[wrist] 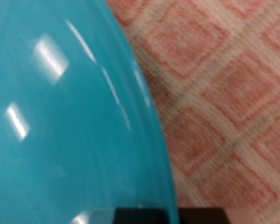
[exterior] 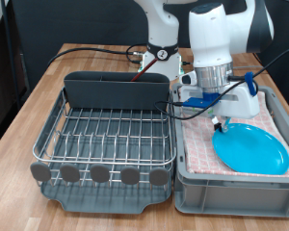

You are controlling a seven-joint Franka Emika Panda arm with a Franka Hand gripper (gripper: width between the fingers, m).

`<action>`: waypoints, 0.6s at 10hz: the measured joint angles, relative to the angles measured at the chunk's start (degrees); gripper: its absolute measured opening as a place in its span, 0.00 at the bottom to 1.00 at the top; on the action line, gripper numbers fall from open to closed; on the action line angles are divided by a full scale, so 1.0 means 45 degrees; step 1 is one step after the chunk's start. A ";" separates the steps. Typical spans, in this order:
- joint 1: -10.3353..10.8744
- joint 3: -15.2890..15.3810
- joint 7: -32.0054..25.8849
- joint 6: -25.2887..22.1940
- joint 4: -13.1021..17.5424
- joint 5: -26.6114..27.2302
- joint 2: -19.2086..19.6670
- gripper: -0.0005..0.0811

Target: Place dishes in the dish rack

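The gripper [exterior: 220, 122] is hanging over the grey crate [exterior: 231, 181] at the exterior view's right, at the far-left edge of the light-blue plate [exterior: 250, 149]. Its fingers are closed; the plate's rim is showing between them.

The plate is lying flat inside the crate on the pink-checked cloth [exterior: 279, 114], toward the crate's near right part. In the wrist view the plate [wrist: 65, 121] is filling most of the picture, its curved rim crossing the cloth [wrist: 233, 93], with a dark edge of the gripper just showing at the picture's border.

The dish rack [exterior: 106, 140] is sitting to the left of the crate, touching or just beside it. Its silver wire grid is carrying no dishes. The dark utensil holder [exterior: 116, 89] is standing along the rack's far side. A mug and a spoon are not identifiable in these views.

Both rack and crate are resting on a wooden table [exterior: 29, 106].
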 joint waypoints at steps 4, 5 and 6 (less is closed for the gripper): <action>0.0591 -0.1449 0.3466 -0.3348 -0.0082 -0.3299 -0.1871 0.03; 0.0565 -0.1601 0.4046 -0.4205 -0.0083 -0.3914 -0.2314 0.03; 0.0519 -0.1719 0.4754 -0.5278 -0.0025 -0.4652 -0.2756 0.03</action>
